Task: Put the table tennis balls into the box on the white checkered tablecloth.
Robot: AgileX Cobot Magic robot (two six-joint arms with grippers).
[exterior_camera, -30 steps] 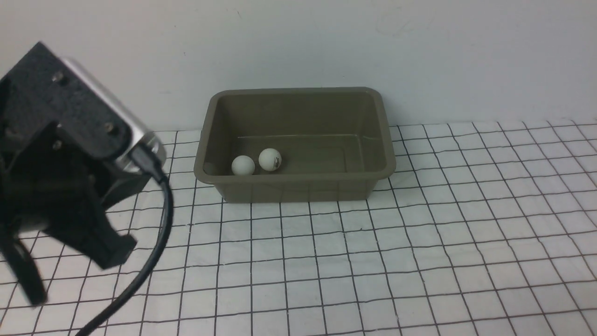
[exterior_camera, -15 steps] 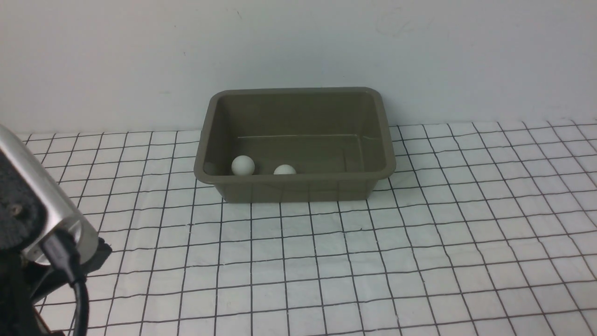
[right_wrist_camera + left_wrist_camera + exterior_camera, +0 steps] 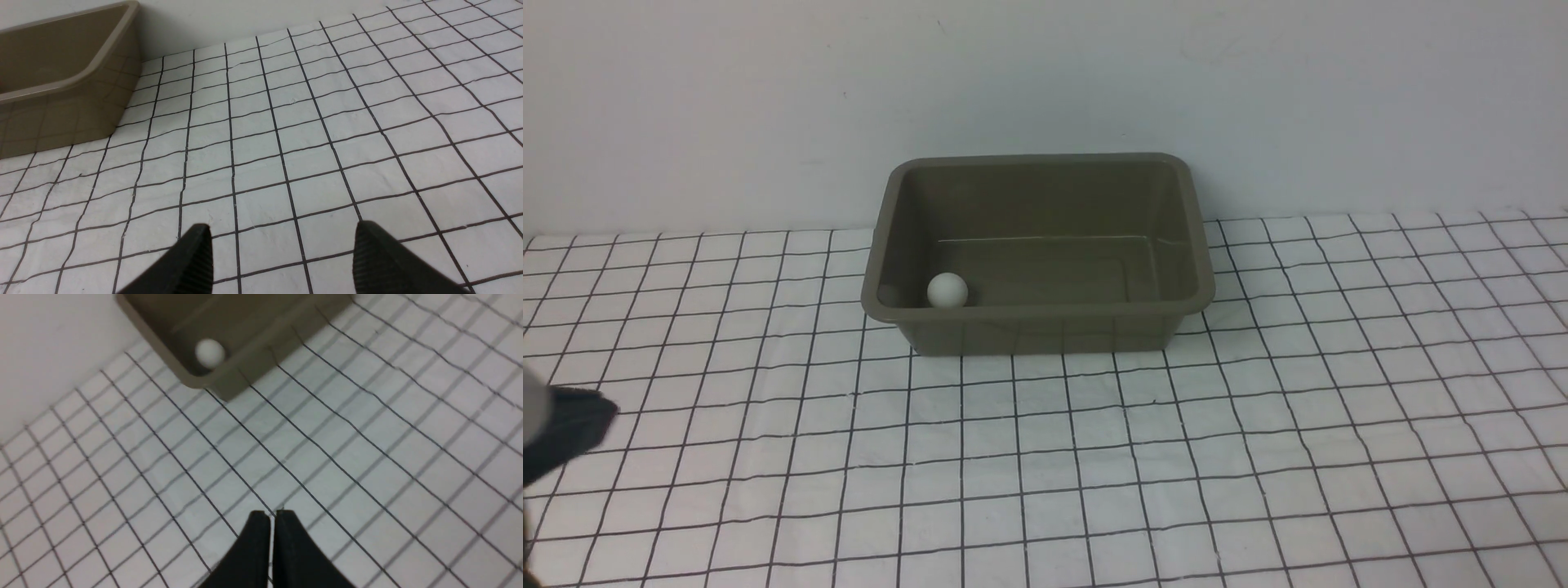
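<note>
Front view shows the large olive-grey plastic box (image 3: 1039,249) with rounded corners and a flared rim standing on the white checkered tablecloth (image 3: 1258,425) at twelve o'clock from the robot, hard against the back wall. One small matte white table tennis ball (image 3: 947,290) sits inside it, low in the near corner toward nine o'clock; a second ball is not visible in any current picture, and it may be hidden behind the near wall of the box or lie elsewhere, which cannot be told. No ball lies on the open cloth. In the left wrist view the left pincer (image 3: 272,516) has its two black fingers pressed together with only a hairline gap and nothing between them, hanging over bare cloth, and the box corner with the ball lies well apart from it, ahead and a little toward eleven o'clock. In the right wrist view the right pincer (image 3: 282,245) stands wide apart and empty over the cloth, the box off toward its ten o'clock. Only a dark scrap of the left arm (image 3: 564,425) shows at the front view's nine o'clock edge. By my reading the left arm is the nearer one to the ball's corner, and little is left beyond confirming the second ball.
</note>
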